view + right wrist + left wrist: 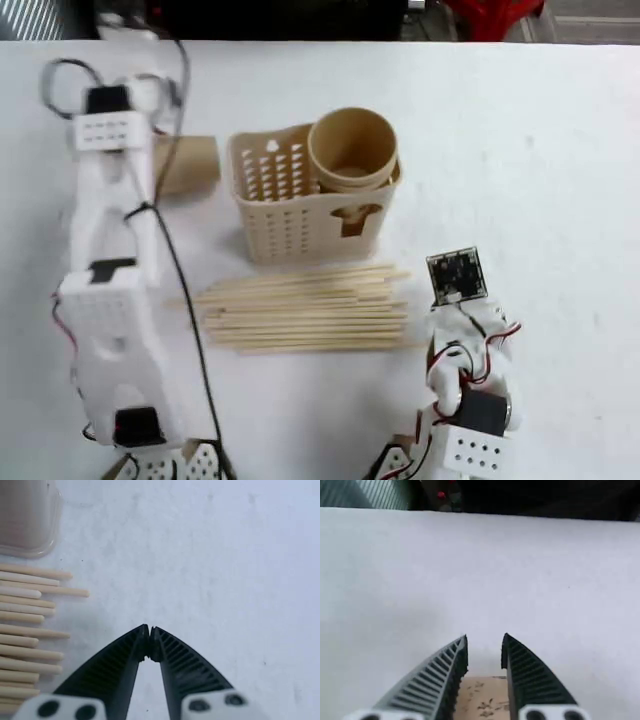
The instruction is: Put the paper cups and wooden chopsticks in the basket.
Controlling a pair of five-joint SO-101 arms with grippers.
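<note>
1. Bright, even light from overhead floods the white table (520, 150), washing it pale around both arms.
2. Soft shadows edge the basket (290, 215) and the chopsticks (310, 310).
3. Grey shade pools on the table close around the left gripper (485, 640); ahead of it the surface brightens, then meets a dark room.
4. Faint shade lies between the right gripper (150, 630) and the chopsticks.

Nothing here can be read: no words, numbers or labels. The cup (482, 702) lying beside the basket (290, 215) bears faint brown marks, too blurred to make out. The basket's front has a cut-out shape.
</note>
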